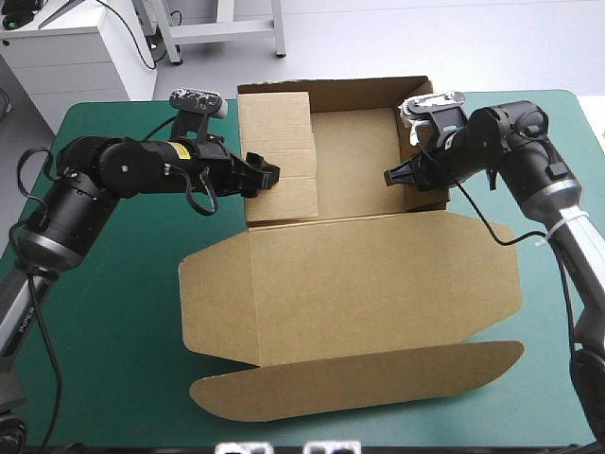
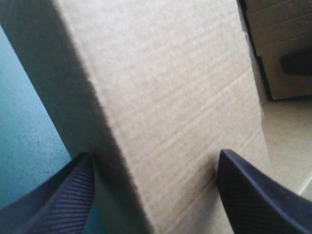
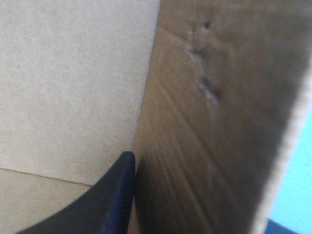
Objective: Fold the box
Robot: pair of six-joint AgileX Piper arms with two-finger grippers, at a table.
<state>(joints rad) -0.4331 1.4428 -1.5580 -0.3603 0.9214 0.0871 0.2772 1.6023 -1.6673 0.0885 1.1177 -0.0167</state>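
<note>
Judged the brown corrugated-board box [image 1: 350,274] light, stiff, easily creased; best taken at a wall's top edge. Lay on the teal-green cover [image 1: 113,312], walls raised, lid flat. Straddled the box's left wall with the left gripper [image 1: 265,176], black fin-shaped fingers [image 2: 53,204] released, forearm level. Leaned the right gripper [image 1: 392,176] over the box's right wall, gripping it.

Brown box [image 1: 350,274], walls raised, lid flat

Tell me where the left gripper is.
In the high view, the left gripper is left of centre, at the box's left wall, its open fingers straddling that board.
</note>
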